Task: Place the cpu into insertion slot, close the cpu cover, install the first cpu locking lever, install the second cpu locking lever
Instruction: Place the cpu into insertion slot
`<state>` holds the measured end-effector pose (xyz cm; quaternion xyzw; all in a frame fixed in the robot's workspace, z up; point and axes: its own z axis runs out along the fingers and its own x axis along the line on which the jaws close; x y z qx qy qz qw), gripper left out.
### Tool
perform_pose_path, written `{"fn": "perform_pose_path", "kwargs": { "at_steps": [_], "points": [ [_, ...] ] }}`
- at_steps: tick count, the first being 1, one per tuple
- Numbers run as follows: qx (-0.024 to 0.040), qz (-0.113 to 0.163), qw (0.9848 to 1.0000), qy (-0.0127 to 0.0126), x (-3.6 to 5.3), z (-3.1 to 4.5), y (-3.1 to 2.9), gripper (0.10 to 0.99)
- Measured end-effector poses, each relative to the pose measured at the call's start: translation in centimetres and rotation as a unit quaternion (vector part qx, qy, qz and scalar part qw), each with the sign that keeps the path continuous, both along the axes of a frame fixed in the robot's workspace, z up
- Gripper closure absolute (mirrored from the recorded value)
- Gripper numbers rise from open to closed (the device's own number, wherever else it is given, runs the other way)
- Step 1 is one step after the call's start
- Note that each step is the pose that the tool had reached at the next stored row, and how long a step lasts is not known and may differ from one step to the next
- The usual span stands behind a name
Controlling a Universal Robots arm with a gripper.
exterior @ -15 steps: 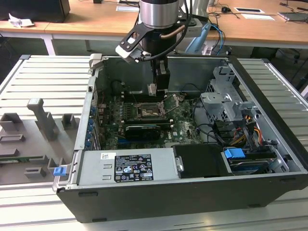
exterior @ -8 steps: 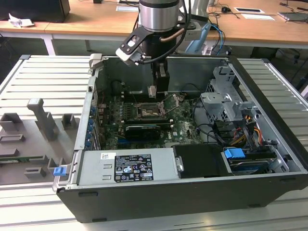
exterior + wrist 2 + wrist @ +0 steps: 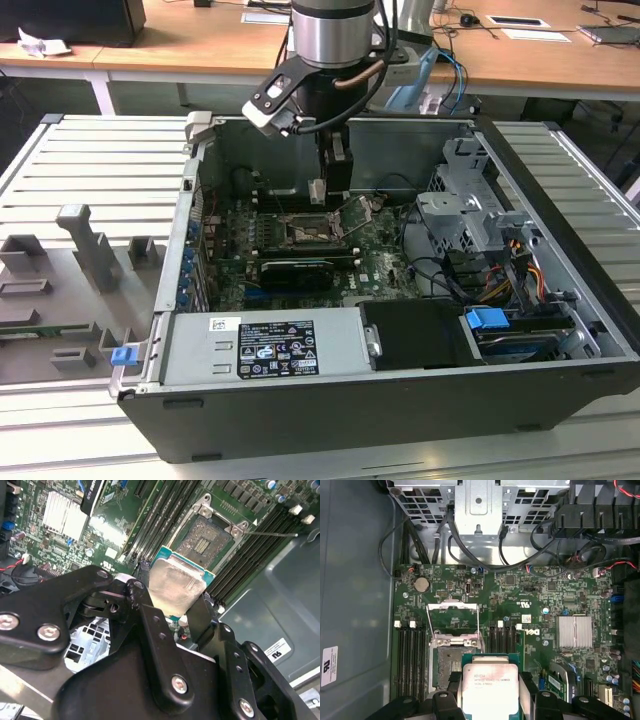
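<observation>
While my gripper grasps the small, flat, silvery-beige square cpu by opposite edges, I judge it light and stiff, with a fragile underside: edges only. It hangs clear of the silver-framed square insertion slot, which lies at seven o'clock of me in the exterior view. The thin silvery cpu cover stands open beyond it.

I see the cpu with a pale, dull-sheened metal face, slightly smeared. My hand is matt black, its screw heads shiny. The cpu cover is bare silvery metal; the circuit board glossy green.
</observation>
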<state>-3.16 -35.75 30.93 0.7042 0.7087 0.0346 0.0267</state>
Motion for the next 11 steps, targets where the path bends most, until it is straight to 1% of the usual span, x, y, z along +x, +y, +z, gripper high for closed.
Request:
{"fn": "perform_pose_path", "kwargs": {
  "at_steps": [4, 5, 7, 11],
  "points": [
    [-0.0001, -0.003, 1.0, 0.0, -0.01, -0.19, 0.06, 0.545],
    [-0.0003, -0.004, 1.0, 0.0001, -0.02, -0.34, 0.16, 0.545],
    [-0.0005, -0.004, 1.0, 0.0, -0.11, -0.88, 0.43, 0.545],
    [-0.0005, -0.003, 1.0, 0.0, -0.44, -1.68, 0.68, 0.545]
  ]
}}
